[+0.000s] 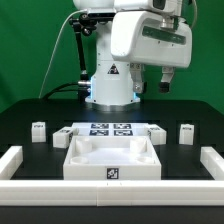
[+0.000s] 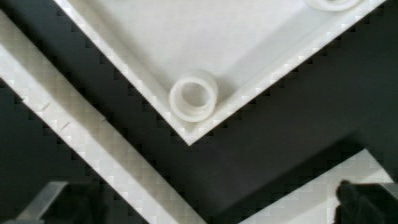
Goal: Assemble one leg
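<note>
Legs number four, all in the exterior view, counted from that view's left: first leg (image 1: pixel 38 130), second leg (image 1: pixel 61 140), third leg (image 1: pixel 157 135) and fourth leg (image 1: pixel 187 132). Each is a small, white, blocky plastic post standing loose on the black table (image 1: pixel 30 105), two on either side of the marker board (image 1: pixel 110 128), none touching the tray (image 1: pixel 85 165). Their faces carry dark marks too small to read.

One square tray sits in the middle foreground, white, with raised walls and one black-and-white tag (image 1: pixel 112 172) on its front wall. Its back wall cuts off the marker board's near edge, and the board's tags show separately, so I can count four. Three white rail stretches frame the table: left rail (image 1: pixel 15 160), right rail (image 1: pixel 212 162) and front rail (image 1: pixel 60 192); whether they join at the corners cannot be told.

One arm (image 1: pixel 140 40), glossy white, rises from its base (image 1: pixel 110 85) at the back.

The wrist view shows a smooth tray corner with one round raised socket (image 2: pixel 192 97) and a second socket (image 2: pixel 338 3) cut off by the frame. A white strip (image 2: pixel 89 150) crosses diagonally; what it belongs to is unclear. The gripper (image 2: pixel 205 205) shows only two dark fingertips (image 2: pixel 54 200), spread wide apart and grasping nothing.
</note>
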